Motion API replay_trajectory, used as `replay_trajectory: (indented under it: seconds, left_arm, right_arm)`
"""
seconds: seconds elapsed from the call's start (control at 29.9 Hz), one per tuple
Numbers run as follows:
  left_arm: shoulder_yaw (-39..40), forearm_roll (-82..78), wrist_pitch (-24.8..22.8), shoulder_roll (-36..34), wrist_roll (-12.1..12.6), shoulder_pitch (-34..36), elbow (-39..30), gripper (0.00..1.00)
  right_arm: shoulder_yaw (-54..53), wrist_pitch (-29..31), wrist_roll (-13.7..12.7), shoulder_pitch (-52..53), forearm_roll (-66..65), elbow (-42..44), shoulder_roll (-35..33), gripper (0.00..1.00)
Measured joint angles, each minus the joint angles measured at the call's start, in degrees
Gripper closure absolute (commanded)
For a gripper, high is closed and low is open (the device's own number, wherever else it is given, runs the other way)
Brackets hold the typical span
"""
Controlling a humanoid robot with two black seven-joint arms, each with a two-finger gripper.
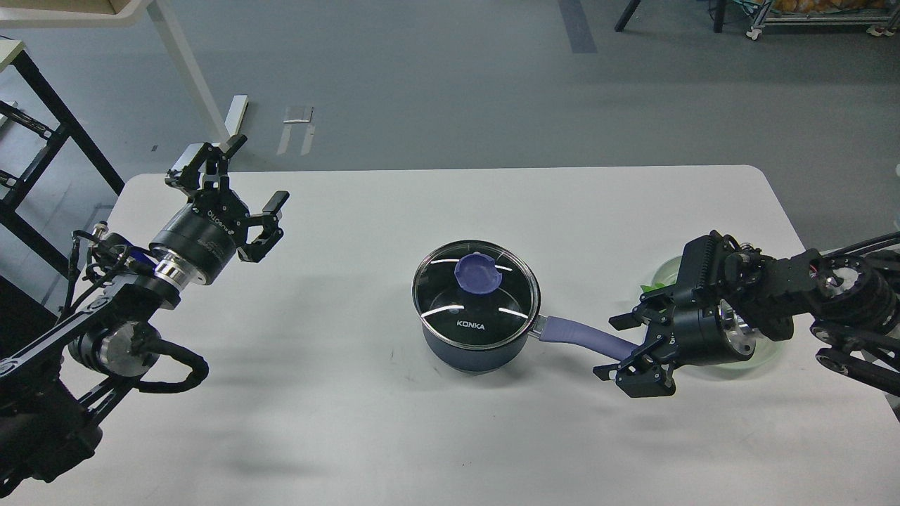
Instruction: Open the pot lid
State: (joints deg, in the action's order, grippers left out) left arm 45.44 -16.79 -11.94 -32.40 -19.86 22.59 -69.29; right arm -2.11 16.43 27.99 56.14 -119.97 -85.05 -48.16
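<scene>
Right tool point(622, 346) is spread wide, its fingers on either side of the far end of the lavender handle point(583, 337), not clamped on it. Left tool point(246, 176) is also spread apart and holds nothing, raised over the counter's far left corner, well apart from the pot point(472, 349).

Pot stands near the middle of the counter point(422, 436), its handle pointing toward the right arm. Lid point(477, 294) sits flat on the pot's rim, covering it fully, with its purple-blue knob point(478, 273) in the centre and white "KONKA" lettering on the near side of the glass.

Behind the right arm a glass dish point(664, 270) is mostly hidden; only parts of its rim and a bit of green show.

Counter is white with rounded corners and soft shadows under both arms. Beyond it lies grey floor. A white table leg point(184, 70) and a black frame point(56, 126) stand at the far left, and a wheeled rack point(815, 17) is at the far right.
</scene>
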Motion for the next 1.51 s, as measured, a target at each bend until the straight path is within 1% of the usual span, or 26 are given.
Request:
replay_trajectory:
  seconds: [0.07,0.17,0.3,0.43,0.5,0.57,0.64,0.74,0.87,0.97,1.1,1.17,1.2,1.3,1.4,1.51]
  left_arm:
    - [0.00,0.00,0.05,-0.17,0.00,0.00,-0.21,0.01]
    - [-0.05,-0.23,0.07,-0.30,0.00,0.00,-0.51,0.01]
    - [-0.09,-1.33,0.03,-0.75,0.00,0.00,-0.74,0.01]
    - [-0.09,-5.03,-0.13,-0.97,0.00,0.16,-0.76,0.01]
    - [-0.09,-8.11,-0.46,-0.99,0.00,0.61,-0.76,0.01]
    - [-0.09,-11.66,-0.73,-0.99,-0.09,1.12,-0.79,0.01]
    - [-0.10,-15.05,-0.90,-1.00,-0.36,1.87,-0.94,0.01]
    - [-0.11,-22.02,-1.00,-1.15,-1.71,3.95,-1.62,0.01]
    - [-0.49,-34.69,-2.56,-1.26,-5.31,8.46,-2.37,0.01]
    - [-2.99,-46.48,-4.40,-1.36,-7.49,12.82,-4.49,0.01]
    - [-9.93,-64.59,-4.37,-1.38,-8.12,19.46,-8.22,0.01]
    - [-14.26,-73.66,-3.09,-1.16,-8.14,22.79,-8.80,0.01]
    - [-16.63,-78.00,-1.71,-0.99,-8.15,24.43,-8.86,0.01]
    - [-23.88,-87.01,4.06,-0.24,-8.16,28.48,-8.39,0.01]
    - [-32.29,-91.08,9.63,1.64,-8.16,32.21,-6.95,0.01]
    - [-38.69,-92.83,13.46,2.99,-8.16,34.76,-4.84,0.01]
  right_arm:
    - [0.00,0.00,0.00,0.09,0.00,0.04,0.05,0.50]
    - [0.00,0.00,0.00,0.42,0.05,0.05,0.07,0.54]
    - [0.00,0.00,0.01,1.13,0.21,0.06,0.02,0.65]
    - [0.00,0.00,0.02,1.31,0.26,0.06,-0.02,0.70]
    - [0.00,0.00,0.02,1.32,0.27,0.05,-0.02,0.70]
    - [0.00,0.00,0.02,1.32,0.27,0.06,-0.02,0.74]
    - [0.04,0.00,0.02,1.32,0.27,0.06,-0.02,0.75]
    - [0.07,0.00,0.01,1.24,0.33,0.06,-0.02,0.75]
    - [0.08,0.00,0.00,1.17,0.40,0.06,-0.02,0.75]
    - [0.08,0.00,0.00,1.17,0.43,0.06,-0.01,0.75]
    - [0.08,0.01,0.00,1.09,0.47,0.06,0.00,0.75]
    - [0.08,0.01,0.00,1.04,0.51,0.06,0.01,0.75]
    - [0.08,0.01,0.00,1.02,0.51,0.06,0.01,0.75]
    - [0.08,0.01,0.01,1.01,0.52,0.06,-0.03,0.74]
    - [0.08,0.01,0.01,0.98,0.56,0.04,-0.13,0.74]
    - [0.08,0.01,0.01,0.89,0.60,0.04,-0.18,0.74]
